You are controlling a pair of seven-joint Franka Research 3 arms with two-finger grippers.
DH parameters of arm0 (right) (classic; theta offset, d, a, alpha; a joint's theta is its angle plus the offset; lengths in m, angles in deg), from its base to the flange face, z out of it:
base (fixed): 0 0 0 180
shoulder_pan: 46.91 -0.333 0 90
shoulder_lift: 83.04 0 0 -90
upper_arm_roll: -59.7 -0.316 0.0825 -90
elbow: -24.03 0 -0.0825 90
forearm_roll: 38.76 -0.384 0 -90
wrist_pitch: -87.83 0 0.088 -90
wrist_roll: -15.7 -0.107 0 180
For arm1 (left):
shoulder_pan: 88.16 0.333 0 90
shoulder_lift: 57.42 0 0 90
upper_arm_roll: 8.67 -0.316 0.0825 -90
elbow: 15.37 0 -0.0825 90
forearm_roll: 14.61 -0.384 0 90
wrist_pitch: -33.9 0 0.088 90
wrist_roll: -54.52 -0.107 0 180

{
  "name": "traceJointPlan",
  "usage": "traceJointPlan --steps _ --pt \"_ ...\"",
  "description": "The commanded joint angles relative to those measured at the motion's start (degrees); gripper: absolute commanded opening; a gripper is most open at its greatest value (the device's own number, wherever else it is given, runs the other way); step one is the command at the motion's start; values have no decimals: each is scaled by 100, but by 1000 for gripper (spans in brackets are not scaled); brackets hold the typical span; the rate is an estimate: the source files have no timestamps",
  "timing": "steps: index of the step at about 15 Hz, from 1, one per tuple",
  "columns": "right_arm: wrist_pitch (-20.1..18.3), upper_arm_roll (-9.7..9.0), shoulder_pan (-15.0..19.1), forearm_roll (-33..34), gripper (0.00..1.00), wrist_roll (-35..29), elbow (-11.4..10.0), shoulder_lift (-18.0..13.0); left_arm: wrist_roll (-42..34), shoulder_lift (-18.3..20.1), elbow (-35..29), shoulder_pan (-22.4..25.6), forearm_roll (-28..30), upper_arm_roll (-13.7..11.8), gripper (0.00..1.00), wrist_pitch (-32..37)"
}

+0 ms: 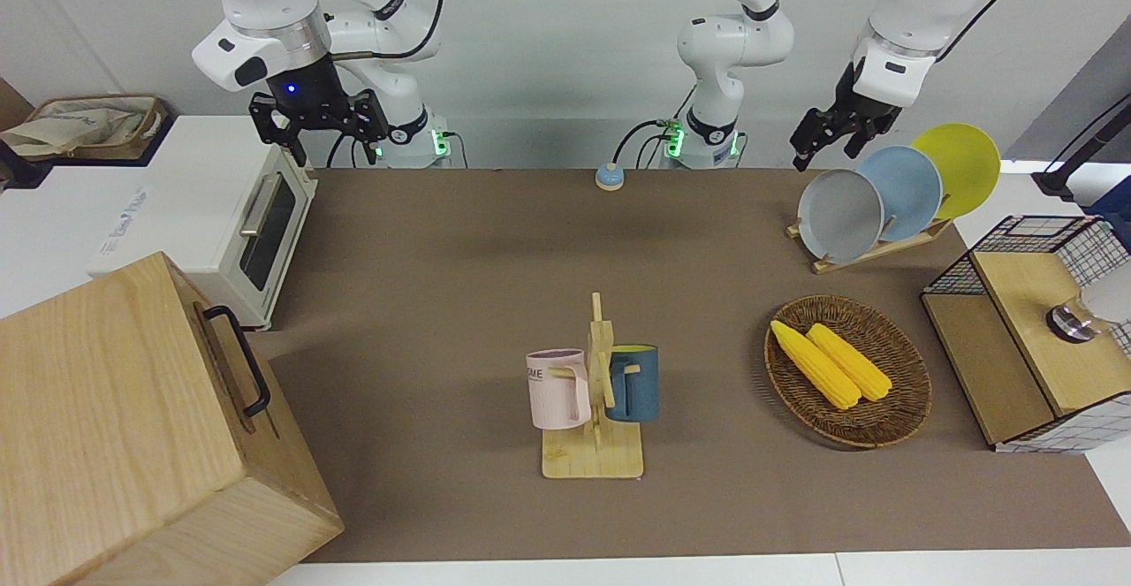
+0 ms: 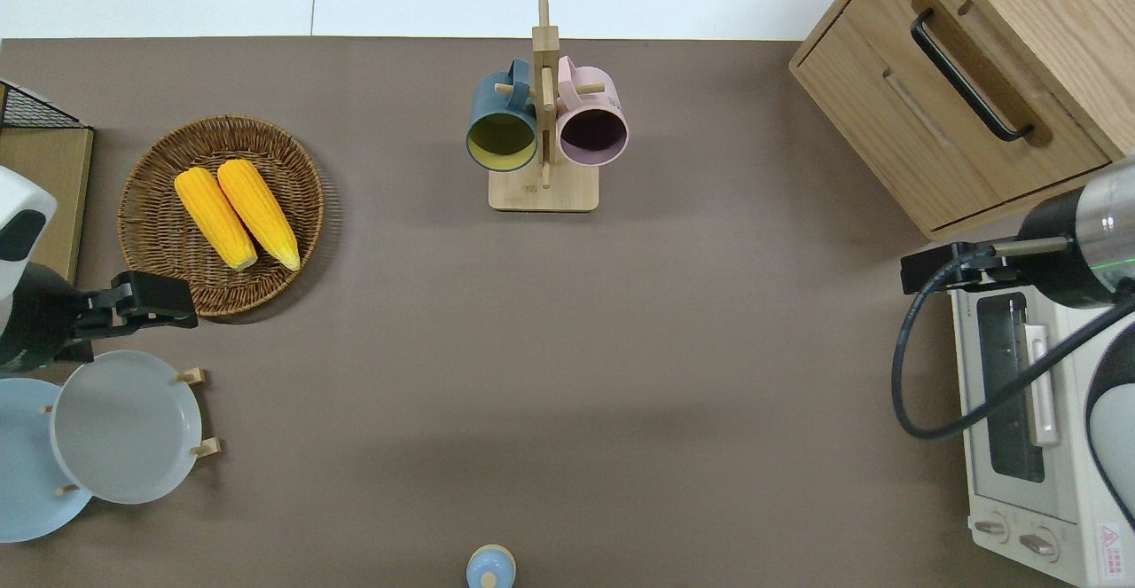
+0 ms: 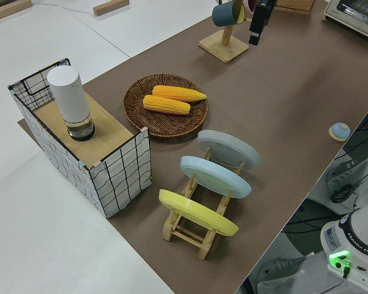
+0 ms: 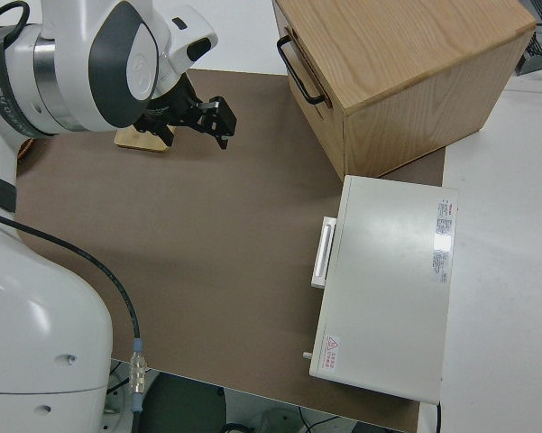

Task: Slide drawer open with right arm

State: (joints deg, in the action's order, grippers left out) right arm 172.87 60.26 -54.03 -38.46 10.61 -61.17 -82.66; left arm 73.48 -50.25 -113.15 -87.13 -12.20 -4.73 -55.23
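Nearest the front camera stands the big pale wooden box, at the right arm's end of the bench. Its drawer is pushed in flush, the black bar handle on its front facing the bench's middle. Just beside the box, nearer to the robots, sits the white toaster oven. The right arm hangs its end effector in the air over the open mat in front of the oven, well apart from the handle and touching nothing; its fingers stand apart. The left arm is parked, and its end effector is apart.
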Motion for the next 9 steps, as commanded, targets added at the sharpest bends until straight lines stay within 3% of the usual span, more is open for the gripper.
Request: traceJointPlan --steps 1,9 --pt "-5 67 -52 -118 985 -98 74 6 -51 48 21 -7 5 -25 993 89" --pt "4 67 -52 -162 985 -89 74 6 -51 48 21 -7 5 -25 993 89"
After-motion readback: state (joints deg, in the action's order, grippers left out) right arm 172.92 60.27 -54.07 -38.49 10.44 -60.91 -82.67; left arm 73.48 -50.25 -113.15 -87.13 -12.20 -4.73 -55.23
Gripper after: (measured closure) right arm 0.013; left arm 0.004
